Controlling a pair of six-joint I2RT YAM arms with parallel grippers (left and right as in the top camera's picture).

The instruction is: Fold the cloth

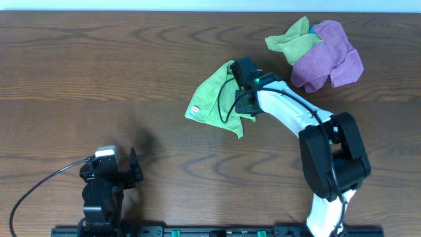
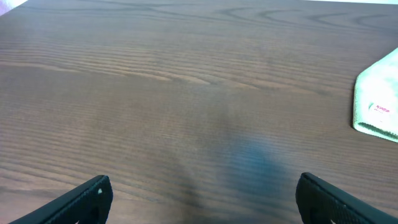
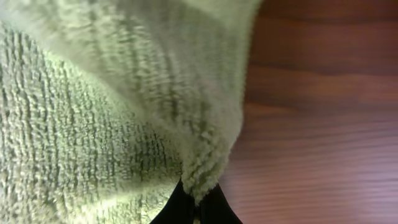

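The right end effector (image 1: 242, 100) is clamped on a fold of the light green cloth (image 1: 212, 97). In the right wrist view its two dark fingertips (image 3: 193, 210) press together at the bottom of the frame, pinching the thick terry edge of the cloth (image 3: 93, 124). The cloth fills the left and top of that view, with bare brown wood to the right.

From overhead, the white right arm (image 1: 293, 112) reaches from the near edge of the surface (image 1: 99, 66) to the cloth. The cloth lies bunched in a rough triangle near the middle of the brown wooden surface. A small white label (image 1: 195, 110) sits at its lower left corner.

The left end effector (image 1: 118, 172) sits at the near left of the surface, well apart from the cloth. Its dark fingers (image 2: 87, 194) stand wide apart with nothing between them. In the left wrist view the labelled corner of the cloth (image 2: 379, 99) shows at the right edge.

At the far right of the surface, a purple cloth (image 1: 327, 58) and a yellow-green cloth (image 1: 293, 39) are bunched together, touching each other and apart from the light green cloth.
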